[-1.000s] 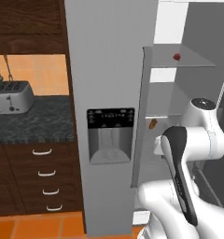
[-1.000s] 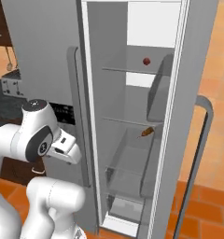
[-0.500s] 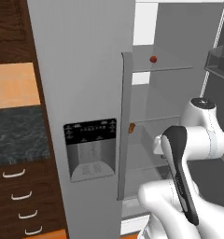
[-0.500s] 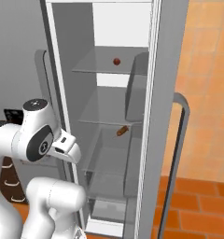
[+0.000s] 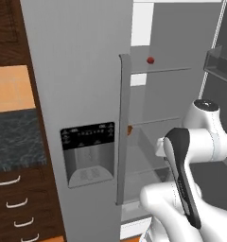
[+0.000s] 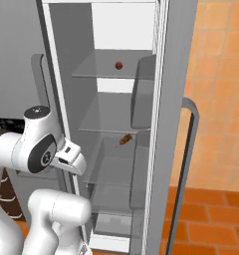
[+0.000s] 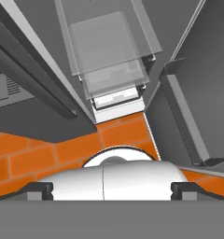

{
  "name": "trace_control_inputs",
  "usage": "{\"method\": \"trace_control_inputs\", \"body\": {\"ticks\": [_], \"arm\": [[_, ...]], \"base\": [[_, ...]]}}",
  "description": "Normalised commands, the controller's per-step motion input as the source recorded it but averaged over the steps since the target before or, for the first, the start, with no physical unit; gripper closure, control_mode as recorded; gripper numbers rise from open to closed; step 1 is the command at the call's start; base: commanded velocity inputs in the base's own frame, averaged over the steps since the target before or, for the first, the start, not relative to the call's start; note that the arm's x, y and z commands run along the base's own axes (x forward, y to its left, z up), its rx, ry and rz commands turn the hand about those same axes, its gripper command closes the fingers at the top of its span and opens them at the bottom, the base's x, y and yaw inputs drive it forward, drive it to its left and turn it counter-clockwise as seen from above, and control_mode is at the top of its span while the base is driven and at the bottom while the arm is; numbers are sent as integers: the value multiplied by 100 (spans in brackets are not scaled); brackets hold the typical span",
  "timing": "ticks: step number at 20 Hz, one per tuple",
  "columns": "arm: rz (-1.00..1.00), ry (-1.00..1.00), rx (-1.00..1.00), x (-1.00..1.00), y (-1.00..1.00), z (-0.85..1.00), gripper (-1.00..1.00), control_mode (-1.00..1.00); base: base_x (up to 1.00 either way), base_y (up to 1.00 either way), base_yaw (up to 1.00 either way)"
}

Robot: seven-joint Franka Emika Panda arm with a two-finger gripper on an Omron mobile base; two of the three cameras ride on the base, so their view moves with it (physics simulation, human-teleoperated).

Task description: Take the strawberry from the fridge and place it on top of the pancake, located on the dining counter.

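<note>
Right base view: fridge open, strawberry shelved.

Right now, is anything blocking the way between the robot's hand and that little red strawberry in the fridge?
Nothing visible does. The fridge has its right door swung open, and the strawberry sits alone on an upper glass shelf. A small orange-brown item lies two shelves lower, out of the way. The gripper points down at the floor.
</note>
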Motion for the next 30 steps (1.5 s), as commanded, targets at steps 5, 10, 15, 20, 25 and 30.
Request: {"method": "trace_control_inputs", "body": {"ticks": [5,10,15,20,25,30], "arm": [[0,0,0,0,0,0,-100,100],[0,0,0,0,0,0,-100,100],[0,0,0,0,0,0,-100,100],[0,0,0,0,0,0,-100,100],[0,0,0,0,0,0,-100,100],[0,0,0,0,0,0,-100,100]], "base": [[23,-11,0],[33,-21,0],[52,-9,0],[32,-22,0],[10,-38,0],[22,-7,-1]]}}
